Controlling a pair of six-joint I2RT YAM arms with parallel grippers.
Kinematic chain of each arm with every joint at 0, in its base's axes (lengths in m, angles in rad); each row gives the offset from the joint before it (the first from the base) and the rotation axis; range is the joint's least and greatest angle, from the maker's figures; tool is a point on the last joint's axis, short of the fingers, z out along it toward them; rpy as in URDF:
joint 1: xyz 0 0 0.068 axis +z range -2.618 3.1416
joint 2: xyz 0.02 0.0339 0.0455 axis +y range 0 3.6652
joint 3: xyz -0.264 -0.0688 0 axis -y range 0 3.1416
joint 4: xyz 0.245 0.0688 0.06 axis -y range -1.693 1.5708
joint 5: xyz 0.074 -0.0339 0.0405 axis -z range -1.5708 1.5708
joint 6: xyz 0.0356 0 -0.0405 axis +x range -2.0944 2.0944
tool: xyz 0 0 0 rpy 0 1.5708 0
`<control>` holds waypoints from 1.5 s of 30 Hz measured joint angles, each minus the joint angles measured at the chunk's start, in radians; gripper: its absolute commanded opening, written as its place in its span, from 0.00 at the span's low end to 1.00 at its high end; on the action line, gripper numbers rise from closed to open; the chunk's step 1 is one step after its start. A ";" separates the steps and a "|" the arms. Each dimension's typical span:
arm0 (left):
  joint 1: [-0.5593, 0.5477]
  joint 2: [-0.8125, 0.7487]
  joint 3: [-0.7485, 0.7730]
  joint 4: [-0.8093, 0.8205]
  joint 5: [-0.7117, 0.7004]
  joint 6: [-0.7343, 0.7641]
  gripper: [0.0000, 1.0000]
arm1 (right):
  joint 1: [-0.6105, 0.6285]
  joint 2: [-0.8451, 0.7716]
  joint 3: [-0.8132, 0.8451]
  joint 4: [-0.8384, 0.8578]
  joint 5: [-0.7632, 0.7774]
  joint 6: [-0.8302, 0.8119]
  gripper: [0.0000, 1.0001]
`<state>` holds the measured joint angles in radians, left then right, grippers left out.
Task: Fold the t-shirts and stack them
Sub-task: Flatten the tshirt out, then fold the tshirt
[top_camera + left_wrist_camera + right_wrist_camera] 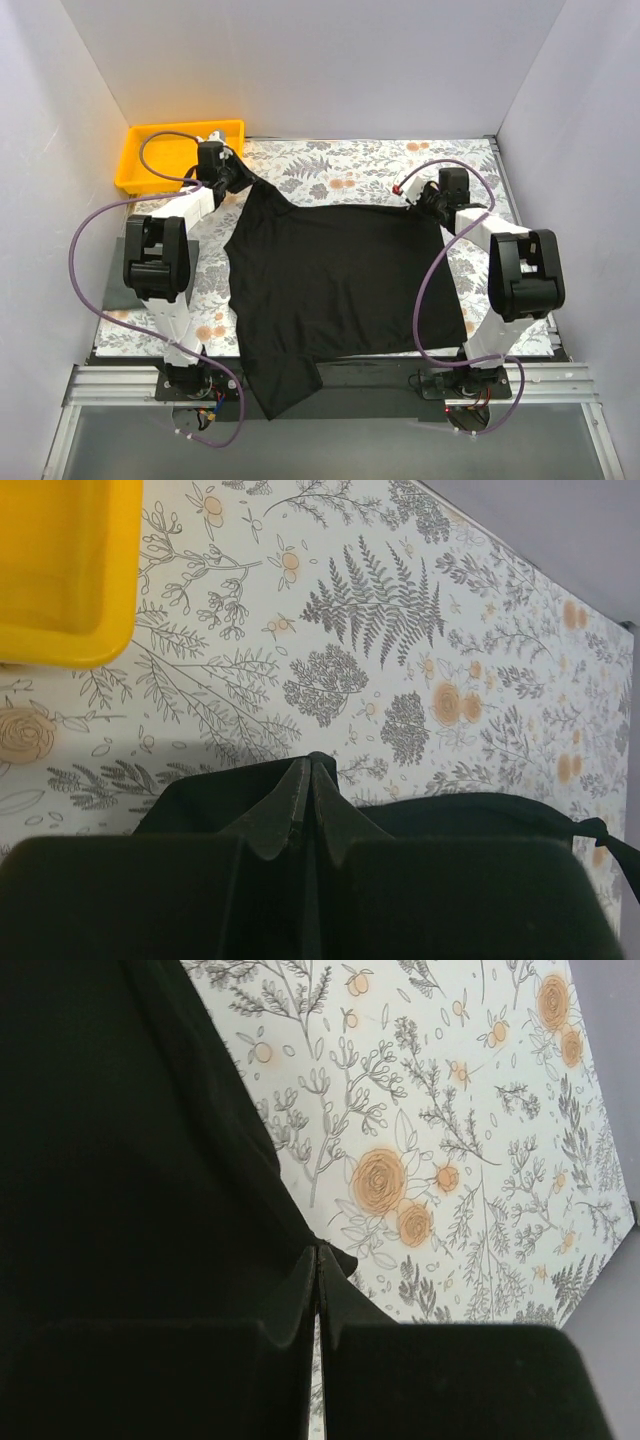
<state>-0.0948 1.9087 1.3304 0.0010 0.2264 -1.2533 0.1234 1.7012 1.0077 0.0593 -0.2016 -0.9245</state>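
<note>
One black t-shirt (335,285) lies spread over the middle of the floral table, its near-left part hanging over the table's front edge. My left gripper (232,177) is shut on the shirt's far-left corner, pulling it up into a point. In the left wrist view the closed fingertips (309,765) pinch black cloth (200,795). My right gripper (425,199) is shut on the shirt's far-right corner. In the right wrist view the fingertips (318,1253) pinch the cloth edge (130,1140).
A yellow bin (150,150) stands at the far left corner, just behind the left gripper; it also shows in the left wrist view (60,570). White walls close the table on three sides. Purple cables (430,290) loop over both arms.
</note>
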 measured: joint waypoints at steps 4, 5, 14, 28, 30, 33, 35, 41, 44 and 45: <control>-0.001 0.050 0.030 0.013 -0.011 -0.005 0.00 | -0.002 0.078 0.074 0.004 0.015 -0.019 0.01; -0.001 0.049 0.030 0.011 -0.012 -0.008 0.00 | -0.003 0.084 0.087 0.007 0.016 -0.023 0.01; -0.001 -0.148 -0.070 -0.061 -0.003 -0.046 0.00 | -0.012 0.033 0.095 0.024 0.010 -0.055 0.01; -0.002 -0.477 -0.208 -0.370 0.046 0.027 0.00 | -0.032 -0.135 -0.024 -0.004 -0.036 -0.134 0.01; -0.006 -0.475 -0.213 -0.443 0.049 0.069 0.00 | -0.032 -0.140 -0.043 -0.012 -0.042 -0.149 0.01; -0.015 -0.475 -0.214 -0.529 0.051 0.137 0.00 | -0.032 -0.153 -0.076 -0.020 -0.045 -0.171 0.01; -0.029 -0.475 -0.214 -0.571 0.050 0.181 0.00 | -0.032 -0.164 -0.092 -0.029 -0.045 -0.183 0.01; -0.107 -0.479 -0.214 -0.665 0.039 0.294 0.00 | -0.032 -0.179 -0.105 -0.038 -0.045 -0.209 0.01; -0.142 -0.495 -0.214 -0.699 0.024 0.325 0.00 | -0.032 -0.183 -0.105 -0.042 -0.045 -0.220 0.01; -0.153 -0.503 -0.214 -0.712 0.017 0.333 0.00 | -0.032 -0.184 -0.105 -0.043 -0.045 -0.224 0.01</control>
<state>-0.2478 1.4055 1.1168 -0.7113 0.2432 -0.9199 0.0910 1.5169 0.9028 0.0162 -0.2466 -1.1481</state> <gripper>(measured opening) 0.007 0.020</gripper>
